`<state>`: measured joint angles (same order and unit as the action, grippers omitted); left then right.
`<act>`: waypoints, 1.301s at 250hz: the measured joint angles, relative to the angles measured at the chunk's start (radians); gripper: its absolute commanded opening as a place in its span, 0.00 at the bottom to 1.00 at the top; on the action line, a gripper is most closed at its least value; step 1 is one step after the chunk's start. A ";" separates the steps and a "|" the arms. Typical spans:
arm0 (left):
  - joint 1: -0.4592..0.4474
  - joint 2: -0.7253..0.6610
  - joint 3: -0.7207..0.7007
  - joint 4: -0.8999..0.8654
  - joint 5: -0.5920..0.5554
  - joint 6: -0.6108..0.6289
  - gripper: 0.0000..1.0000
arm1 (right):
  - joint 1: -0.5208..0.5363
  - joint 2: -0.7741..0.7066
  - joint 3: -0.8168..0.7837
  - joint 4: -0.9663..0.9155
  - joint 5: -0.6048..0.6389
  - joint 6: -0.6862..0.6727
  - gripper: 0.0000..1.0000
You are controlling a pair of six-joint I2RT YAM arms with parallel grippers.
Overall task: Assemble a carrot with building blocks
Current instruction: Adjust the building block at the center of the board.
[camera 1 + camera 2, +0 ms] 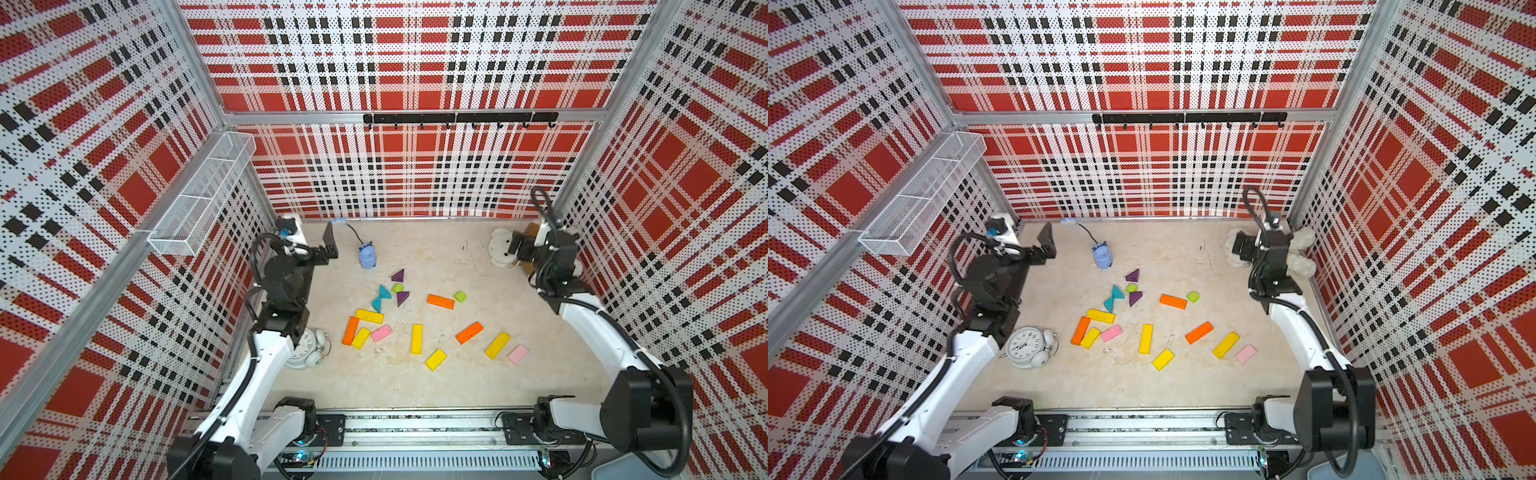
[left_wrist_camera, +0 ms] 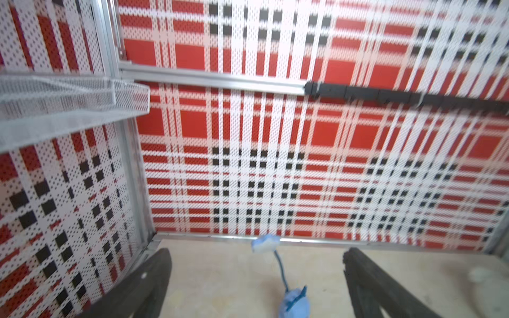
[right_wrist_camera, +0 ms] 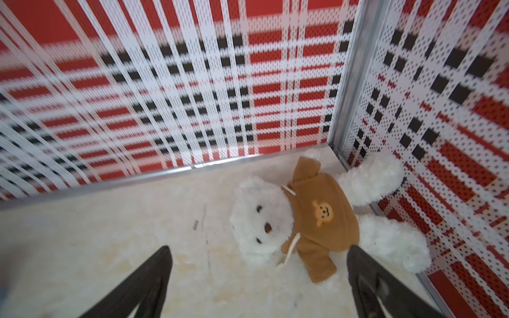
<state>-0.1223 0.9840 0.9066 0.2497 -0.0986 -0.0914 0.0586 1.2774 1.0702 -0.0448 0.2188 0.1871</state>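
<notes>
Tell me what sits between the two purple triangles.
A lime-green stub lies between the far purple triangle and the near purple triangle; both top views show it.

Smooth building blocks (image 1: pixel 440 301), fluffy plush bear (image 3: pixel 261 217) in brown cloth hoodie (image 3: pixel 330 234), white metal mesh basket (image 1: pixel 199 199), matt mottled tabletop (image 1: pixel 415 382).

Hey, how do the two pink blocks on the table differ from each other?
The left-side pink block sits clustered with a short yellow bar and an orange bar; the right-side pink block has only a long yellow bar beside it. The left-side one lies nearer the alarm clock; the right-side one nearer the right arm. Both lie flat, same shape, similarly angled.
</notes>
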 measured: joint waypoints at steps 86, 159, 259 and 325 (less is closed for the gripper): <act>0.171 -0.164 -0.032 -0.074 0.120 -0.410 0.99 | -0.021 0.016 0.073 -0.397 -0.053 0.141 0.85; 0.143 0.174 0.253 -0.240 0.207 -0.552 1.00 | 0.047 0.062 0.113 -0.521 -0.232 0.138 0.54; 0.057 0.437 0.195 -0.378 0.405 -0.711 0.93 | 0.555 0.428 0.278 -0.593 -0.198 0.129 0.60; 0.129 0.552 0.193 -0.378 0.487 -0.805 0.96 | 0.649 0.639 0.428 -0.600 -0.200 0.152 0.65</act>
<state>0.0067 1.5364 1.0992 -0.1284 0.3885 -0.8963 0.7078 1.9167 1.4986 -0.6449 0.0185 0.3393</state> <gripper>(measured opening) 0.957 0.638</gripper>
